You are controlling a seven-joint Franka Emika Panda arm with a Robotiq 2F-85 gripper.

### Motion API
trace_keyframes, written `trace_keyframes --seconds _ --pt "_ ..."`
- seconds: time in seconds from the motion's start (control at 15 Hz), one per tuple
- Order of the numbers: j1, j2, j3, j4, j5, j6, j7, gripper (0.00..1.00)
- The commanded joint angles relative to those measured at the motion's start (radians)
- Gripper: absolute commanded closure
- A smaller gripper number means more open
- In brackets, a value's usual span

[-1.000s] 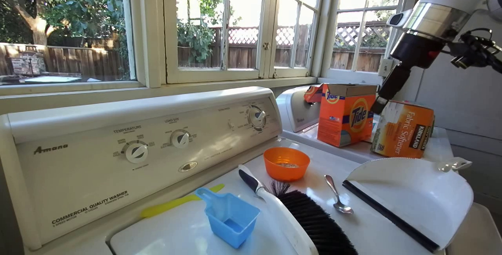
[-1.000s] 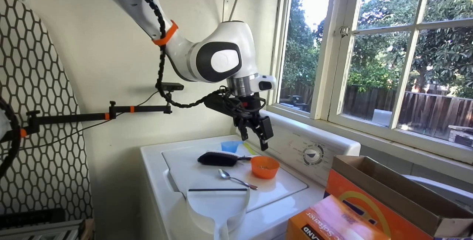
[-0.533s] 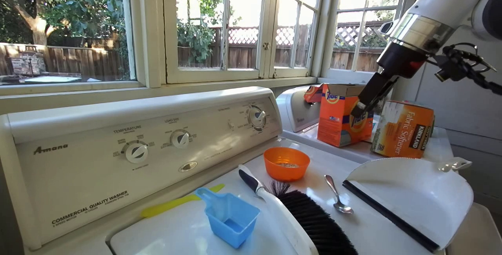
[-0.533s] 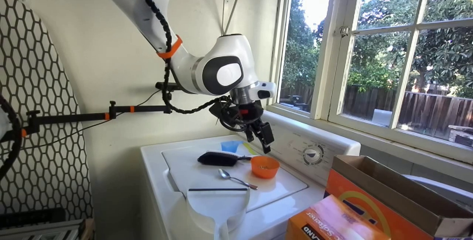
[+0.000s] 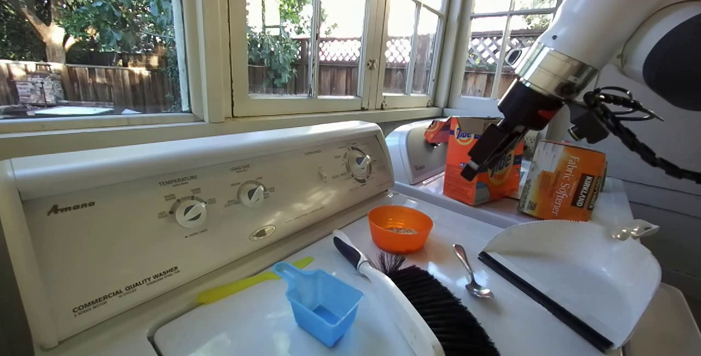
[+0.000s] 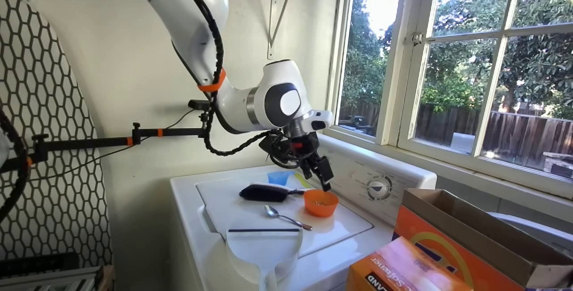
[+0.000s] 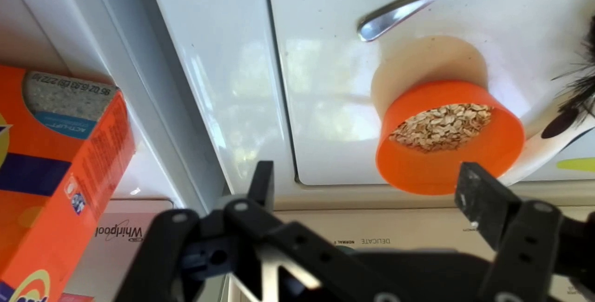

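While the wrist view looks down past the hand (image 7: 366,172), its two fingers (image 7: 481,200) stand well apart, spread wide and released. The orange bowl (image 7: 418,169) sits on the white washer (image 7: 325,83) just beyond the finger at the right, whose tip covers part of the near rim from this angle. Pale flakes that look like oats (image 7: 444,125) lie inside the bowl. On its far side is the handle of a metal spoon (image 7: 395,16); dark bristles of a brush (image 7: 586,86) show at the right edge, and an orange Tide box (image 7: 56,176) stands at the left.

In an exterior view, the hand slants above and to the right of the bowl, apart from it, and hides part of the Tide box. The bowl stands upright near the control panel (image 5: 285,191), with the brush on its near side and the spoon to its right. A blue scoop (image 5: 326,309) stands near left, with a yellow utensil (image 5: 235,288) beyond it along the foot of the panel. At the right are a white dustpan (image 5: 586,274) and, farther back, a Fabric Softener box (image 5: 561,181) beside the Tide box on a second machine (image 5: 419,150).

In an exterior view, the white arm (image 6: 239,109) extends from the left, and the fingertips line up with the bowl's far rim. The Tide box, its top unfolded, stands near right below a window (image 6: 461,71); a hexagon-patterned board (image 6: 49,116) is at the left.
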Motion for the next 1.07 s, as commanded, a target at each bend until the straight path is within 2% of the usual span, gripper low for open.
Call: trace_keyframes --seconds 0.0,0.4,0.47,0.53,0.8,1.0 --pt "0.035 0.088 -0.018 0.069 -0.102 0.024 0.103 0.00" --pt "0.080 0.185 -0.035 0.135 -0.200 0.044 0.183 0.00" --pt "0.048 0.196 0.007 0.126 -0.147 0.057 0.077 0.00" --pt "0.058 0.159 -0.010 0.112 -0.156 0.023 0.128 0.00" --pt "0.056 0.183 0.000 0.115 -0.155 0.040 0.096 0.00" --pt "0.095 0.189 -0.049 0.123 -0.206 0.052 0.212 0.00"
